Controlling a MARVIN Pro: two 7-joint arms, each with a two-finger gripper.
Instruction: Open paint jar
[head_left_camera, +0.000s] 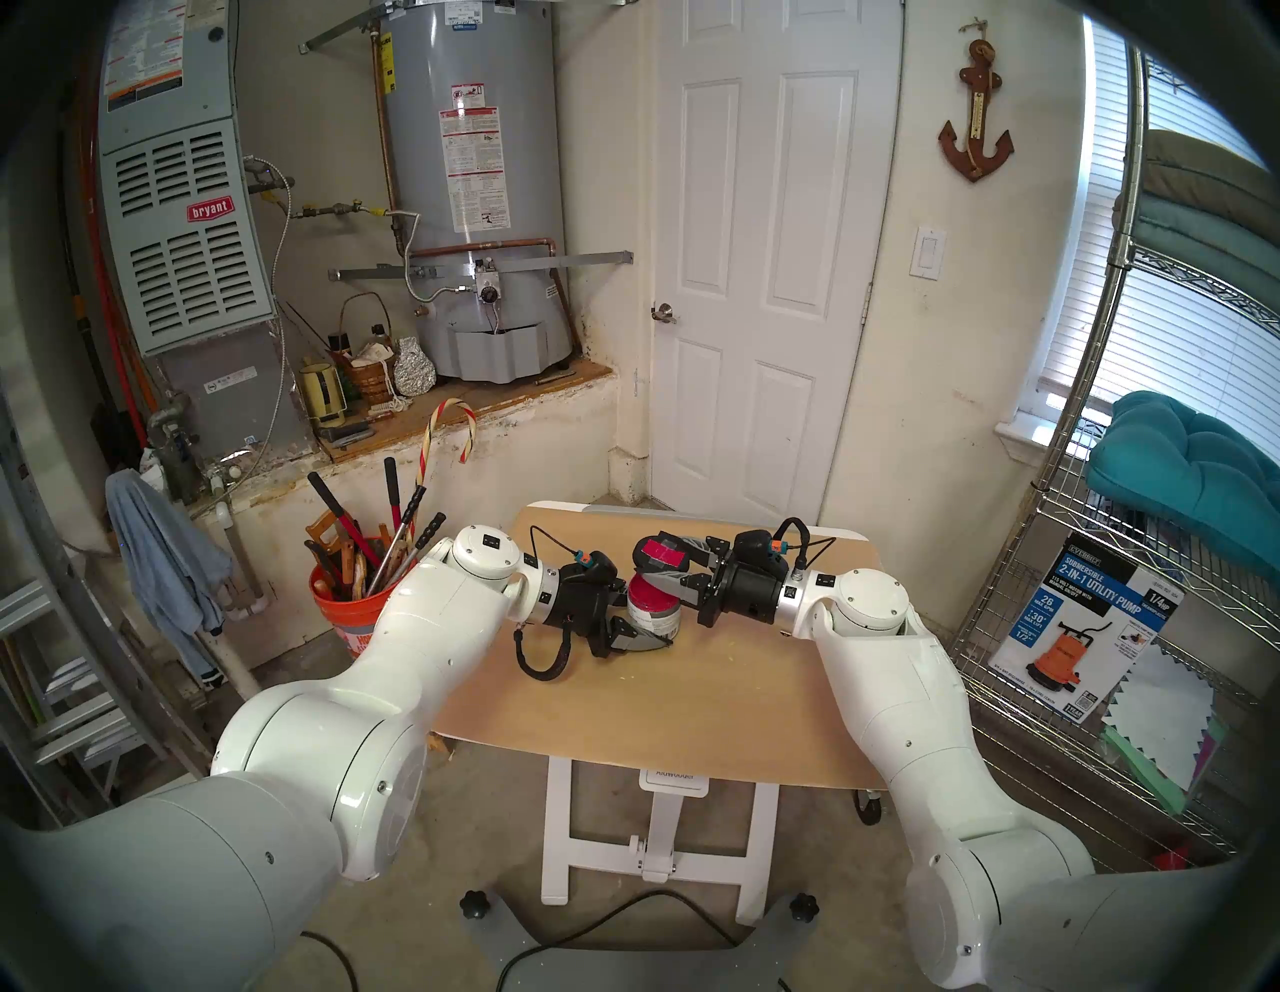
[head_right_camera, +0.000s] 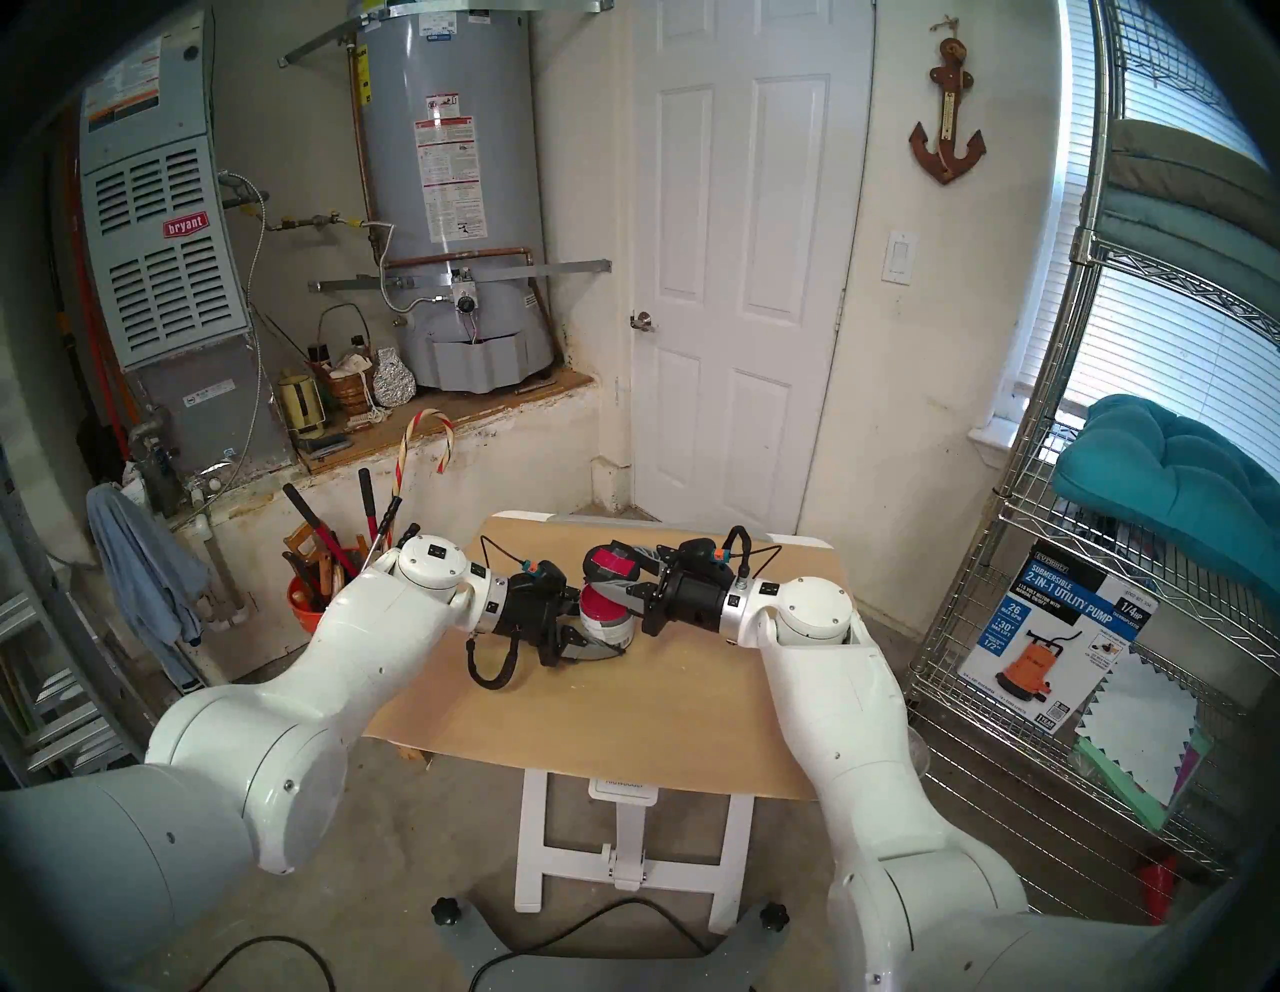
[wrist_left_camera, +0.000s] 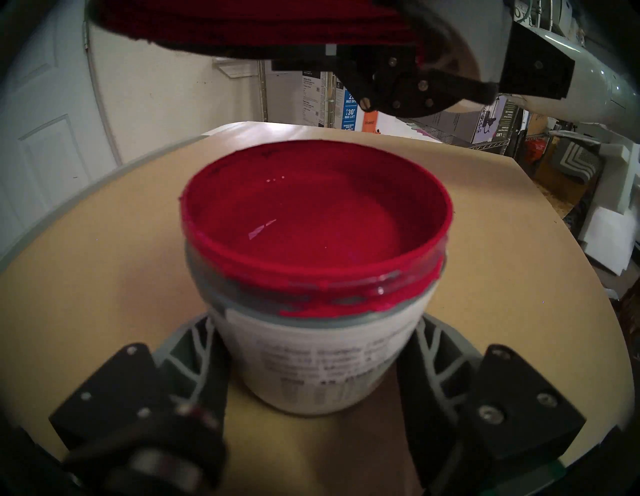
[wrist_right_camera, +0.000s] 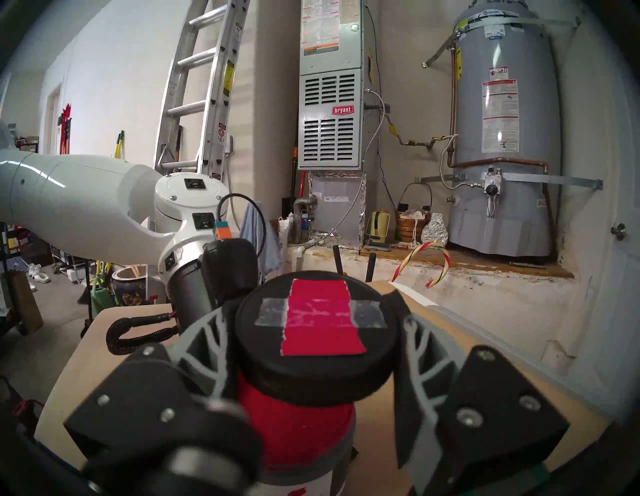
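On the wooden table the left gripper is closed around the white body of the paint jar, which stands open with red paint inside. Just above it, the right gripper clamps the black lid, lifted clear of the jar. Behind them stands an orange bucket of tools.

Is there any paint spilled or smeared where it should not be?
Yes: red paint is smeared over the jar rim and runs onto its outer neck. The table itself looks clean.
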